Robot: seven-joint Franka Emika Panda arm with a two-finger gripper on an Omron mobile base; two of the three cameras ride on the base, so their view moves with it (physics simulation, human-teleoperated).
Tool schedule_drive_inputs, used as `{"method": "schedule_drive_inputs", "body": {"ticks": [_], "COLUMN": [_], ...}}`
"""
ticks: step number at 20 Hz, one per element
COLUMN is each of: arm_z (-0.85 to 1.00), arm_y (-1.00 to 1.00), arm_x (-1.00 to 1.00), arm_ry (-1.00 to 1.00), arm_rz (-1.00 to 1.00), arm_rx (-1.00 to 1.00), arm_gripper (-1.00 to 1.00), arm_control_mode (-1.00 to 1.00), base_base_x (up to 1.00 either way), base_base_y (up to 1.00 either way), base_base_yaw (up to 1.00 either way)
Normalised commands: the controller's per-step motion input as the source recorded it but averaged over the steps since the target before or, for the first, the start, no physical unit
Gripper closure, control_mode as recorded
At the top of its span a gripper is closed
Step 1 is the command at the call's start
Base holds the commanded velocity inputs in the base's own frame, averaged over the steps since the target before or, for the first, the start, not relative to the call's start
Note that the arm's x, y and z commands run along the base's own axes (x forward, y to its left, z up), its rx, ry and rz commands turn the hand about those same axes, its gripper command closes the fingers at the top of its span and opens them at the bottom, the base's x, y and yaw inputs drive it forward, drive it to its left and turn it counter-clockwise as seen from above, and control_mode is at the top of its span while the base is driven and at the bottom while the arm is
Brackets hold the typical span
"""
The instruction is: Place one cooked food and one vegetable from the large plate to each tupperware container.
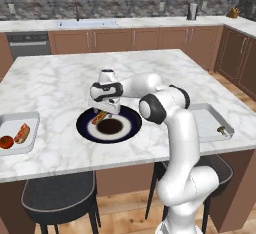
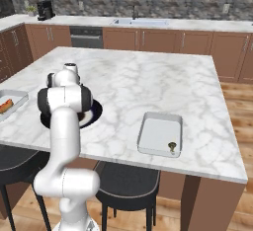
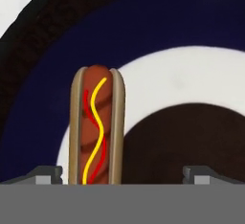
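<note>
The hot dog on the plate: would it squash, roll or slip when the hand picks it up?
The hot dog is long with a rounded bun, so a sideways push would probably roll it. The bun looks soft and may dent when squeezed. The open hand is not centred on it, so a grip could slip.

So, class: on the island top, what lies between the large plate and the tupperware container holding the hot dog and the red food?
Nothing: in the left base view, only bare marble separates the large plate from that tupperware container.

marble island [image 1: 150, 73]: plate [image 1: 130, 128], two containers [image 1: 212, 120]
</note>
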Motion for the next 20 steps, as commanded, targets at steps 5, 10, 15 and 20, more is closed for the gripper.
{"method": "schedule_drive_inputs", "body": {"ticks": [5, 10, 15, 20], "arm_z": [-0.11, -0.08, -0.17, -0.3], "arm_y": [0.16, 0.0, 0.0, 0.0], "arm_x": [0.21, 0.07, 0.0, 0.0], "arm_ry": [0.09, 0.03, 0.03, 0.02], "arm_rz": [0.0, 0.0, 0.0, 0.0], "arm_rx": [-0.02, -0.02, -0.03, -0.03], "arm_gripper": [-1.0, -1.0, -1.0, -1.0], "arm_control_mode": [-1.0, -1.0, -1.0, -1.0], "base_base_x": [0.0, 0.0, 0.0, 0.0], "base_base_y": [0.0, 0.0, 0.0, 0.0], "base_base_yaw": [0.0, 0.0, 0.0, 0.0]}}
